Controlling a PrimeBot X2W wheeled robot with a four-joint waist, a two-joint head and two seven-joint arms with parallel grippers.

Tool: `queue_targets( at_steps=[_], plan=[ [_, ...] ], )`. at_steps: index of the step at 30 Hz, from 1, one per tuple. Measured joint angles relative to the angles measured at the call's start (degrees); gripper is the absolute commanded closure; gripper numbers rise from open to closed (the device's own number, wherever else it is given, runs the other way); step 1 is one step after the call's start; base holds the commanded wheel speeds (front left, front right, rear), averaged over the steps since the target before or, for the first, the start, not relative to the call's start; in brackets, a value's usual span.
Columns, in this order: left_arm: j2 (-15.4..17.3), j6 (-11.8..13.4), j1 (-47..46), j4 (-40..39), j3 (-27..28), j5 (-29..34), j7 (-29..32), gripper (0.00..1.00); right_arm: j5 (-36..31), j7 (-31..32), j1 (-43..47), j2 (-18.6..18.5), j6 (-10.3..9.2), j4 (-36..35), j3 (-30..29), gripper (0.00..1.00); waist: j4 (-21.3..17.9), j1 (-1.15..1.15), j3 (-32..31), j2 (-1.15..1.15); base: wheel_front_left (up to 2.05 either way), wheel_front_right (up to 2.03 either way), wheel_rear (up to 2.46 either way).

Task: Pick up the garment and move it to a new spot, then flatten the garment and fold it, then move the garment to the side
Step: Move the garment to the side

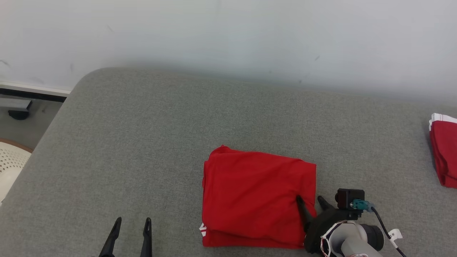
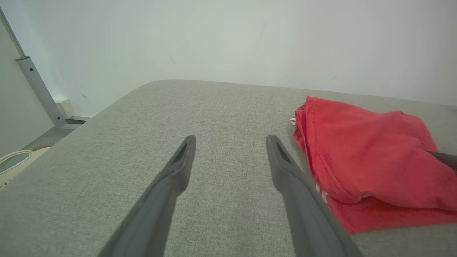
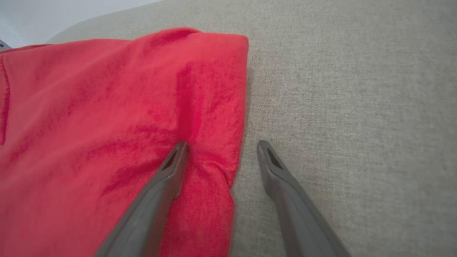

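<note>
Wide-open right jaws straddle the right edge of the folded red cloth garment (image 1: 257, 192) (white trim peeks out at its near left corner). One dark finger (image 3: 167, 178) rests on the red cloth, and the other finger (image 3: 275, 171) is over the bare grey woven-fabric cushion (image 1: 142, 142) just beside it. Also spread wide and holding nothing, the left jaws hover well above the cushion, left of the garment and apart from it. The garment lies near the cushion's front middle. A second folded red cloth with white trim (image 1: 444, 157) lies at the far right.
</note>
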Motion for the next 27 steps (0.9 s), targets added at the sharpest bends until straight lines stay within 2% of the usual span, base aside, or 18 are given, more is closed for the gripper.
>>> queue_targets(
  at_steps=[1,2,3,4,9,12,20,22,27],
  plan=[
    [0.0,0.0,0.0,0.04,-0.02,-0.02,0.0,0.0,2.01,0.27,0.08,-0.1,-0.01,-0.51,1.19,0.23,0.09,0.0,0.0,0.0,0.0,0.0,0.0],
    [0.01,0.0,0.0,0.07,-0.02,-0.09,0.0,0.0,3.56,0.53,0.18,-0.15,-0.04,-0.81,2.42,0.53,0.12,0.0,-0.01,0.0,0.0,0.0,0.0],
    [0.0,0.0,0.0,0.07,-0.02,-0.16,0.0,0.0,4.55,0.47,0.22,-0.14,-0.07,-1.01,3.48,0.89,0.1,0.0,0.01,0.0,0.0,0.0,0.0],
    [0.01,-0.01,0.0,0.05,0.01,-0.29,0.0,0.0,5.46,0.13,0.22,-0.09,-0.07,-1.01,4.26,1.0,0.03,0.0,0.04,0.0,0.0,0.0,0.0],
    [0.01,0.01,-0.1,-0.05,0.4,-0.55,0.0,0.0,6.32,-2.55,-0.68,0.12,-0.05,0.22,6.61,1.0,-0.89,0.0,0.36,0.0,0.0,0.0,0.0],
    [0.01,0.1,-0.19,-0.27,0.58,-0.85,0.0,0.0,6.5,-3.66,-2.74,-0.98,-0.04,-0.67,7.84,1.0,-1.9,0.0,0.63,0.0,0.0,0.0,0.0],
    [-0.01,0.53,-1.31,-0.87,0.56,-1.79,0.01,0.0,6.22,-4.46,-10.64,-8.95,0.01,-3.04,11.7,1.0,-6.11,0.0,1.95,0.0,0.0,0.0,0.0],
    [0.01,0.53,-1.79,-1.07,0.52,-1.86,-0.01,0.0,6.22,-4.07,-11.94,-10.07,0.01,-3.18,12.16,1.0,-6.69,0.0,2.25,0.0,0.0,0.0,0.0],
    [0.0,0.52,-4.38,-1.62,0.3,-1.83,-0.01,0.0,6.23,-0.94,-17.49,-16.3,0.01,-4.31,15.61,1.0,-8.97,0.0,4.69,0.0,0.0,0.0,0.0]
  ],
)
